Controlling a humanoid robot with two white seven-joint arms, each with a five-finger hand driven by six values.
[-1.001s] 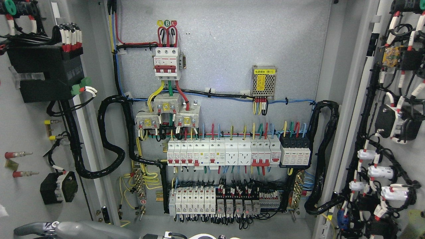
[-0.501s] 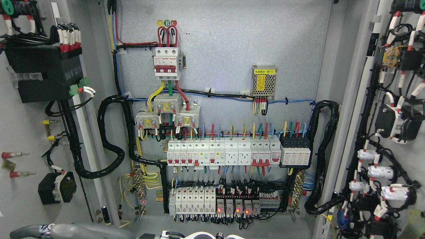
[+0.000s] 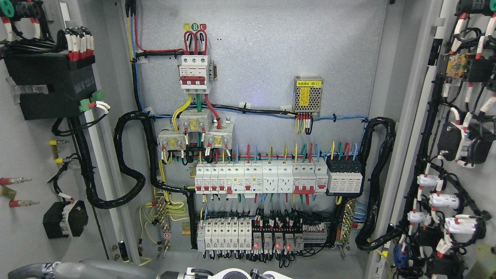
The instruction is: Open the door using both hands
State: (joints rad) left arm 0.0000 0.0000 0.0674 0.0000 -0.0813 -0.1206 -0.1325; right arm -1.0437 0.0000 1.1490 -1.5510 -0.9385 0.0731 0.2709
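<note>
The electrical cabinet stands wide open. Its left door (image 3: 27,155) is swung out at the picture's left, with a black unit and wiring on its inner face. The right door (image 3: 484,178) is swung out at the right edge and carries several wired components. My left arm (image 3: 85,269) lies as a grey forearm along the bottom edge at the lower left, its end near the foot of the left door. The hand is cut off by the frame. No right arm shows.
The cabinet's back panel (image 3: 263,58) holds a red-and-white main breaker (image 3: 195,73), rows of white breakers (image 3: 259,178), relays with red lights (image 3: 271,242) and thick black cable looms (image 3: 131,162). A white and black robot part (image 3: 232,274) shows at the bottom centre.
The left door has swung slightly further left. My left arm has slid left along the bottom edge. The white part at the bottom centre has risen a little. Red relay lights have come on.
</note>
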